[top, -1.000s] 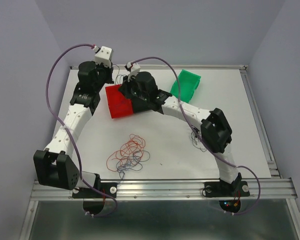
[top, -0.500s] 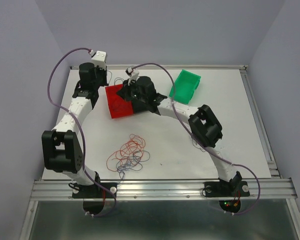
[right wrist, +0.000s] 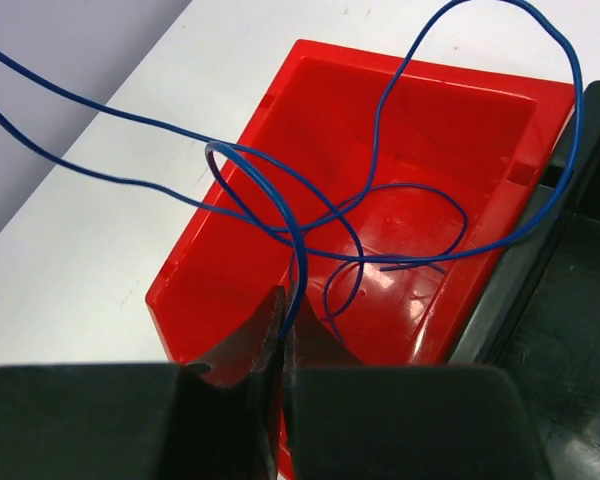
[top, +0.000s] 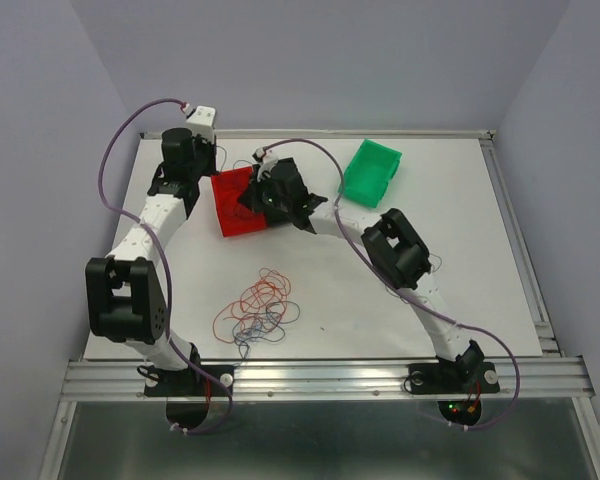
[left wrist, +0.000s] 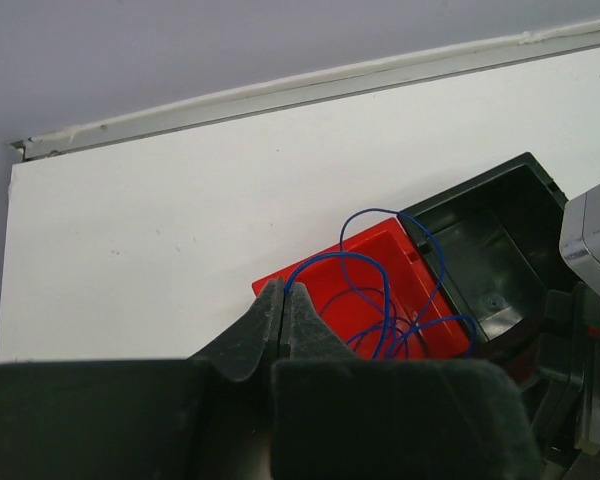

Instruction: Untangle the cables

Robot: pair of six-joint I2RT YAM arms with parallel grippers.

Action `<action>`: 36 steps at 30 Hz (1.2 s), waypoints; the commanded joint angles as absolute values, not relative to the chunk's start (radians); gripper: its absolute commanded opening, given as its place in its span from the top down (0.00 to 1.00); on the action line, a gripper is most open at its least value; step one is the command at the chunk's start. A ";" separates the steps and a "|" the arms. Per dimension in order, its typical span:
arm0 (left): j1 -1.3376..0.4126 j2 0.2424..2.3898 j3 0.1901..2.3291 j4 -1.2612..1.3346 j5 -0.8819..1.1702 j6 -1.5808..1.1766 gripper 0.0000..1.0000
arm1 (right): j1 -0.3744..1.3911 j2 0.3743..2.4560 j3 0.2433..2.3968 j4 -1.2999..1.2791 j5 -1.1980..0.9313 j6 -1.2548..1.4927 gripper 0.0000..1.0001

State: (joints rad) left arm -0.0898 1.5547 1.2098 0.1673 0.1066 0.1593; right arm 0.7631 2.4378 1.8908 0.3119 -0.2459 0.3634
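A tangle of red, blue and black cables (top: pixel 258 307) lies on the white table near the front. A thin blue cable (right wrist: pixel 380 190) loops over the red bin (right wrist: pixel 280 260), which also shows in the top view (top: pixel 238 205) and the left wrist view (left wrist: pixel 375 275). My left gripper (left wrist: pixel 283 290) is shut on one end of the blue cable (left wrist: pixel 380 290). My right gripper (right wrist: pixel 285 300) is shut on another part of it, just above the red bin. Both grippers sit at the back of the table by the bin.
A green bin (top: pixel 372 170) stands at the back right. A black bin (left wrist: pixel 490 240) lies beside the red one, under the right arm. A few dark strands (top: pixel 390 275) lie by the right arm's elbow. The back wall is close behind both grippers.
The left arm's gripper has moved down. The right arm's gripper has moved down over the red bin.
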 commanded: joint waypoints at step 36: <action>-0.169 1.755 1.289 0.107 0.008 0.229 1.00 | 0.867 2.151 1.684 0.259 0.203 0.284 0.42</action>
State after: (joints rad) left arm -0.1509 1.7477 1.2537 0.1001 0.0216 0.2043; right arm 0.8669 2.2101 1.7168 0.1684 0.1837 0.3035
